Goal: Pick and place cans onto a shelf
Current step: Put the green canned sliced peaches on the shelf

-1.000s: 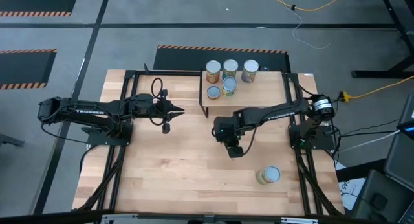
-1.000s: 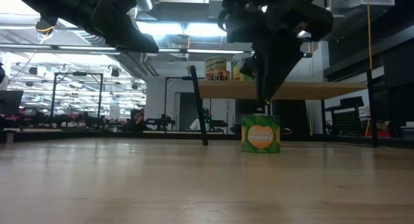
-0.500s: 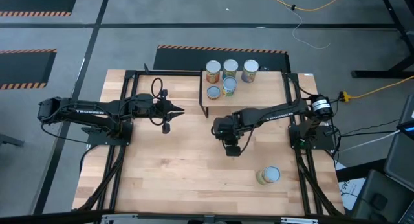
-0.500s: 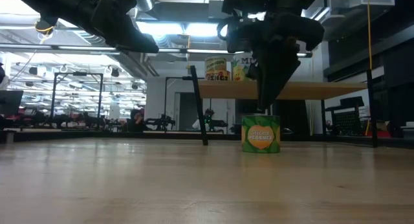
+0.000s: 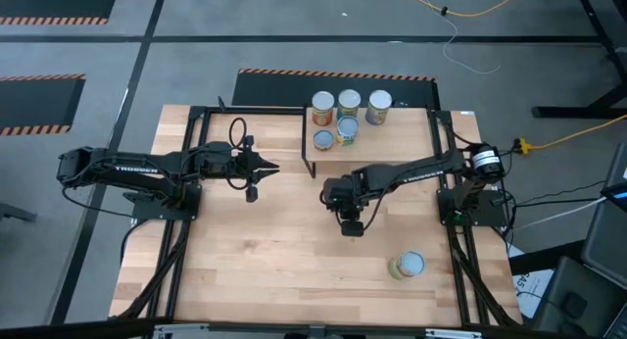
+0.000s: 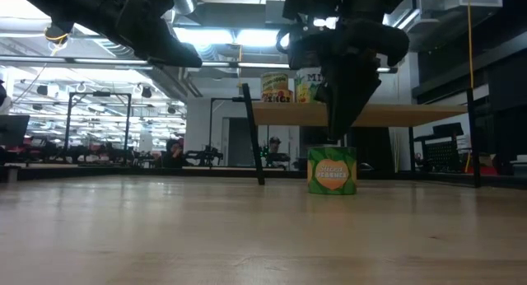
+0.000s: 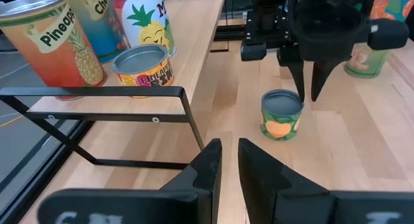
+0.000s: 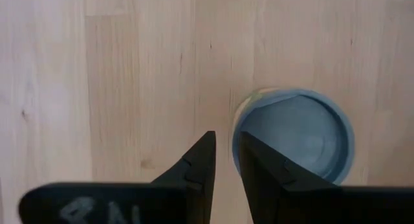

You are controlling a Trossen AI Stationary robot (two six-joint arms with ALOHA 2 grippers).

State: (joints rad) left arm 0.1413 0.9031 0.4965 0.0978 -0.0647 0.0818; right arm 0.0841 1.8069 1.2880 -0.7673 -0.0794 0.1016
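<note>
A small green can with an orange on its label stands on the table [image 6: 332, 170], [image 7: 282, 114]; its blue-grey top shows in the right wrist view [image 8: 294, 143]. My right gripper [image 5: 348, 224] hangs over it, pointing down, fingers shut to a narrow slit at the can's rim [image 8: 223, 153]. It hides the can in the high view. Several cans [image 5: 345, 119] stand on the shelf's top board [image 5: 392, 133], [image 7: 187, 49]. Another can [image 5: 407, 266] stands near the table's near right corner. My left gripper [image 5: 263, 169] is shut and empty, in the air left of the shelf. My right gripper's fingertips [image 7: 303, 88] stand close over the green can's rim [image 8: 240, 130], coming from above and pointing down. I cannot tell whether they touch it. The can stands upright on the table.
The shelf's black frame leg [image 5: 309, 148] stands just left of the right gripper. Black rails [image 5: 176, 251] run along the table's left and right sides. Bare tabletop lies in the middle and near part [image 5: 284, 270].
My right gripper has come down toward the green can and shifted a little toward the table's left and far side. The can has stayed in place.
</note>
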